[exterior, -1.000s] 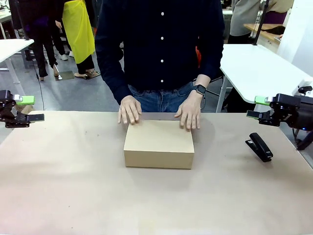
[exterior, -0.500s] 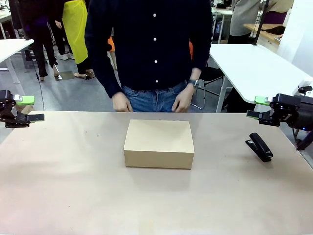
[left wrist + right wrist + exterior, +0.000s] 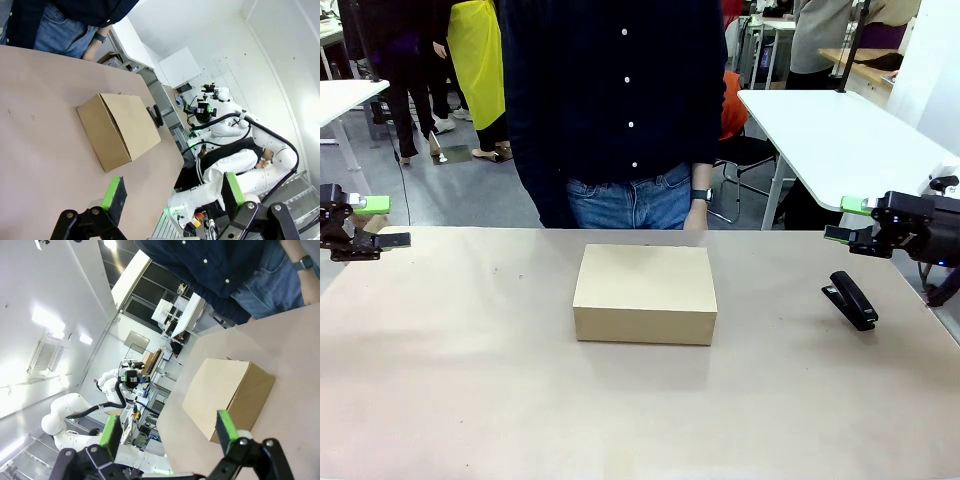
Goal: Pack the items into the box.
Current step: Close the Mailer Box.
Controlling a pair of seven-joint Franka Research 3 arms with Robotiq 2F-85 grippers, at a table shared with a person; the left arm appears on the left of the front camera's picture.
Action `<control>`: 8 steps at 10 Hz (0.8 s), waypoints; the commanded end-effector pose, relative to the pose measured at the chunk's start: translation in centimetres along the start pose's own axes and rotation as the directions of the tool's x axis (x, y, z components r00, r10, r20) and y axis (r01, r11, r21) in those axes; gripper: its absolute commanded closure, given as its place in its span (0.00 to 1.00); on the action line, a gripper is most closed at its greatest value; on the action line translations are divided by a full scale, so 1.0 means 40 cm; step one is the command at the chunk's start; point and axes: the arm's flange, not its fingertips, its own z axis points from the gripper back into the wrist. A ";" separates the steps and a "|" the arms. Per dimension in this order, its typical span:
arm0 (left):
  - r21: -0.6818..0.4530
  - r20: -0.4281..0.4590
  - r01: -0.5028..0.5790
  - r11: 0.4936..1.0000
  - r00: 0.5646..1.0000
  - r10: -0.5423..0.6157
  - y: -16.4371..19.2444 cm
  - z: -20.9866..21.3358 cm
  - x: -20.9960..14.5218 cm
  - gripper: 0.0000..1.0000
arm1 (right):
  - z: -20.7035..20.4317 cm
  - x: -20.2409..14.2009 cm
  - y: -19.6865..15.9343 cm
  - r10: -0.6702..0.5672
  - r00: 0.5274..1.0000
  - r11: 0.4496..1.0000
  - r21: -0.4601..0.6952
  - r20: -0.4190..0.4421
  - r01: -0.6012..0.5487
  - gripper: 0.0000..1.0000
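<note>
At table centre sits the closed box [image 3: 645,293]; my left tool [image 3: 365,222] hangs at the left edge, my right tool [image 3: 848,220] at the right, fingers apart on both, gripping nothing; black stapler [image 3: 851,299] lies near the right tool.

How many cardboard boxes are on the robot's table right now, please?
1: the closed box sits mid-table, before the person. None hidden that I can tell.

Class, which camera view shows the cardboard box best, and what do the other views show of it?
The front view: the closed box sits centred and level, with its top and near side plain. The left wrist view shows it tilted, top and one side; the right wrist view shows it tilted behind the right gripper's fingertip.
</note>
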 end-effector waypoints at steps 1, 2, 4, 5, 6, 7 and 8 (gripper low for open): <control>0.004 0.003 0.022 1.000 1.000 -0.022 -0.004 0.004 0.002 0.00 | -0.003 0.002 0.005 0.005 1.000 1.000 0.009 0.003 -0.005 0.00; 0.004 0.003 0.022 1.000 1.000 -0.022 -0.004 0.004 0.002 0.00 | -0.003 0.002 0.005 0.005 1.000 1.000 0.009 0.003 -0.005 0.00; 0.004 0.003 0.022 1.000 1.000 -0.022 -0.004 0.004 0.002 0.00 | -0.003 0.002 0.005 0.005 1.000 1.000 0.009 0.003 -0.005 0.00; 0.004 0.003 0.022 1.000 1.000 -0.022 -0.004 0.004 0.002 0.00 | -0.003 0.002 0.005 0.005 1.000 1.000 0.009 0.003 -0.005 0.00; 0.004 0.003 0.022 1.000 1.000 -0.022 -0.004 0.004 0.002 0.00 | -0.003 0.002 0.005 0.005 1.000 1.000 0.009 0.003 -0.005 0.00; 0.004 0.003 0.022 1.000 1.000 -0.022 -0.004 0.004 0.002 0.00 | -0.003 0.002 0.005 0.005 1.000 1.000 0.009 0.003 -0.005 0.00; 0.004 0.003 0.022 1.000 1.000 -0.022 -0.004 0.004 0.002 0.00 | -0.003 0.002 0.005 0.005 1.000 1.000 0.009 0.003 -0.005 0.00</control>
